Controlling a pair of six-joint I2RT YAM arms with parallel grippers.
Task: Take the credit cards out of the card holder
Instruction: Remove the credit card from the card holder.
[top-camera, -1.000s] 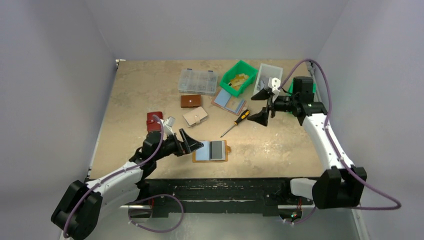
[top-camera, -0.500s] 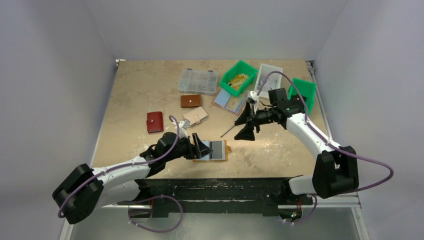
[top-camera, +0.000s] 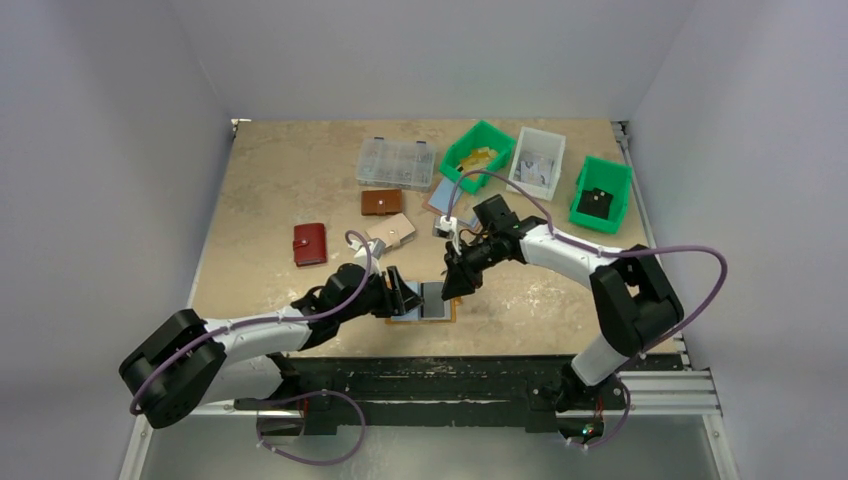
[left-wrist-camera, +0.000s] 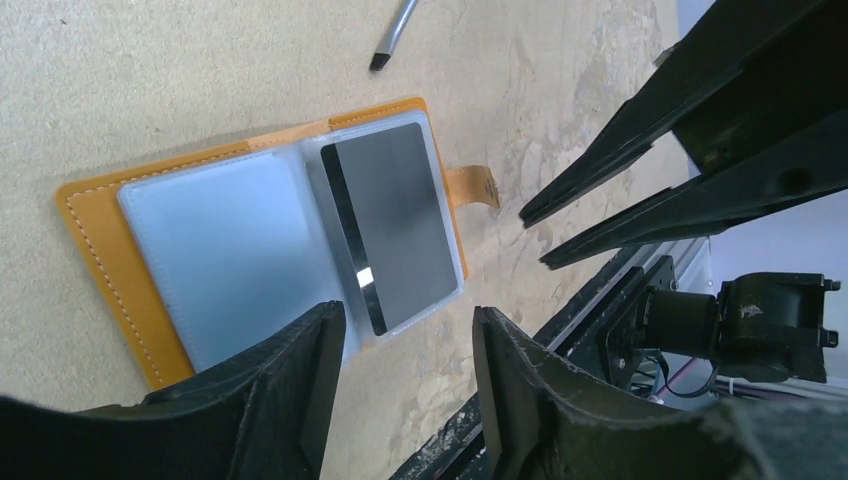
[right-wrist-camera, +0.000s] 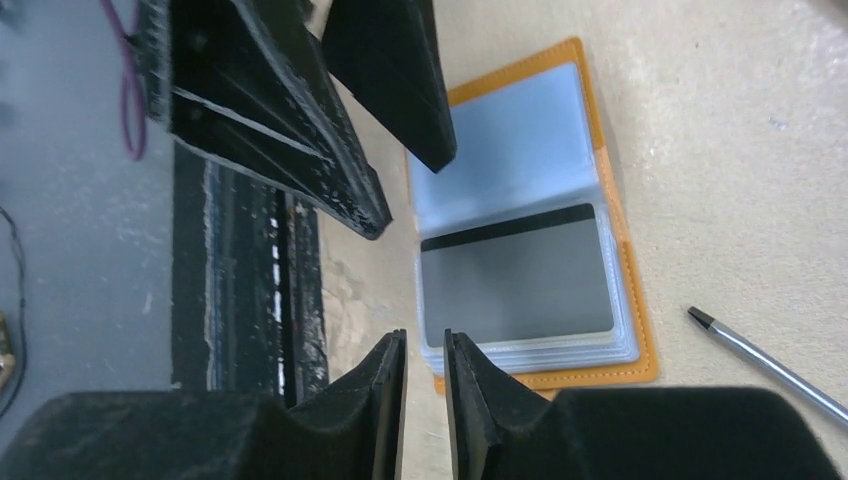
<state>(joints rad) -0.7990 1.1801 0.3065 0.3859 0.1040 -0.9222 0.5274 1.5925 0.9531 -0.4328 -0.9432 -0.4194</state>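
Top external view puts the left claw (top-camera: 400, 293) low over the left end of the mustard card holder (top-camera: 452, 312). The holder lies opened flat on the worktop (top-camera: 300, 170) near its front edge, between the two arms, with its long axis running left to right and its fold front to back. From the left wrist, that claw's fingers (left-wrist-camera: 300, 370) stand spread with nothing between them, framing the holder's near edge. The left half shows only a pale blue sleeve (left-wrist-camera: 225, 245), and whether a card sits inside cannot be told. The right half holds a grey credit card (left-wrist-camera: 395, 215) with a dark stripe along the fold, tucked in a clear pocket, with the snap tab (left-wrist-camera: 472, 187) poking out beyond it. The right claw (top-camera: 455, 283) hovers just past that end, its fingers drawn nearly together with a slim gap and pinching nothing, aimed near a corner of the grey half. So the grey card looks closer to the right claw, while the left claw seems placed to pin the blue half. Which side the pocket opens on is unclear.
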